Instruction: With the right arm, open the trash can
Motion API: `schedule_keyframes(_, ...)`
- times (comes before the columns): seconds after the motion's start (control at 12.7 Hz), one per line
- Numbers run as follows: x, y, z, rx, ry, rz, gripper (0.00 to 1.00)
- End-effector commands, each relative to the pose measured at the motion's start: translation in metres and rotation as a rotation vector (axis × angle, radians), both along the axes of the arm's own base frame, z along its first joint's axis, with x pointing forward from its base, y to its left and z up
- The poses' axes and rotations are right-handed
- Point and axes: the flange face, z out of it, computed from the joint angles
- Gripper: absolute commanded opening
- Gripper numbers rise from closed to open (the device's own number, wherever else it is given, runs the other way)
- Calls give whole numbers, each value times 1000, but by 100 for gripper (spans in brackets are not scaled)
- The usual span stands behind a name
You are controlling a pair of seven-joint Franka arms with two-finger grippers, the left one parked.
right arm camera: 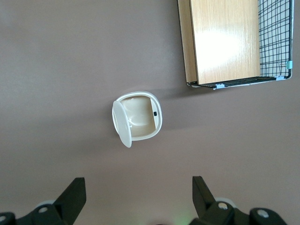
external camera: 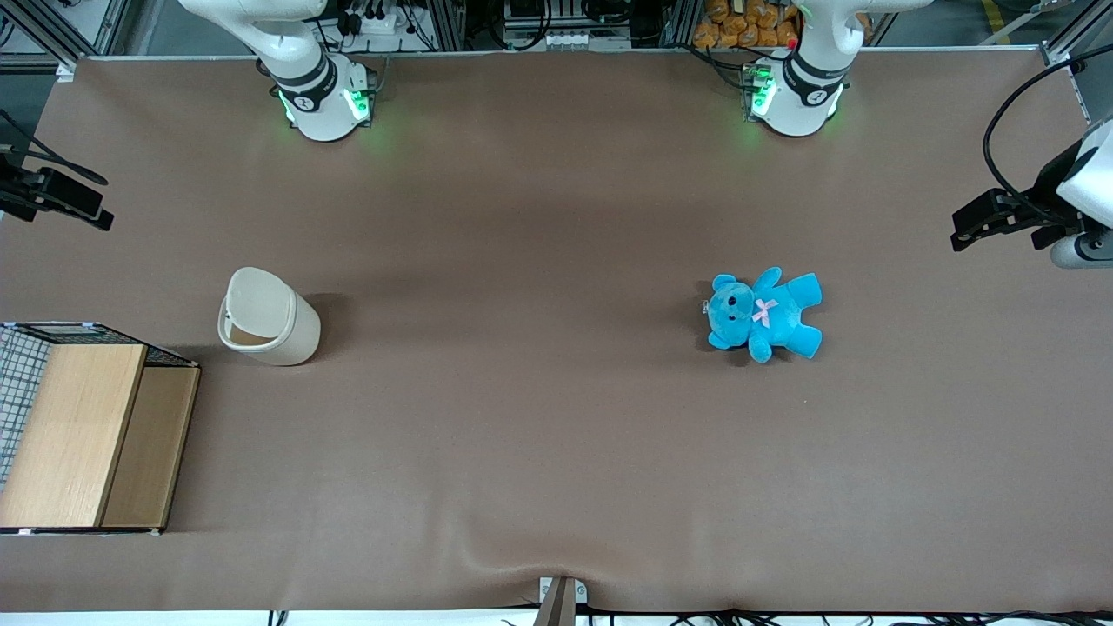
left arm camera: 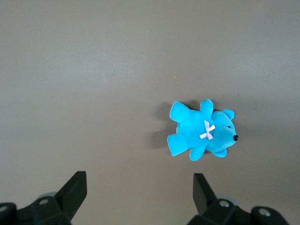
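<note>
The cream-white trash can stands on the brown table, toward the working arm's end. Its flip lid stands raised at one side, and the can's inside shows, empty. My right gripper hangs high over the table edge at the working arm's end, farther from the front camera than the can and well apart from it. In the right wrist view the gripper is open, its two black fingers wide apart with nothing between them, and the can lies far below.
A wooden box with a wire mesh basket against it stands close to the can, nearer the front camera; the box also shows in the right wrist view. A blue plush bear lies toward the parked arm's end.
</note>
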Motion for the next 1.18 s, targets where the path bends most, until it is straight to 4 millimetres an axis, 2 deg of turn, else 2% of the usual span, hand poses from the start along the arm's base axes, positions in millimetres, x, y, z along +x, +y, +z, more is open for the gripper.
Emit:
schedule_keyframes(0.0, -1, -1, 4, -8, -7, -10, 100)
schedule_keyframes(1.1, -1, 7, 17, -2, -29, 0, 100)
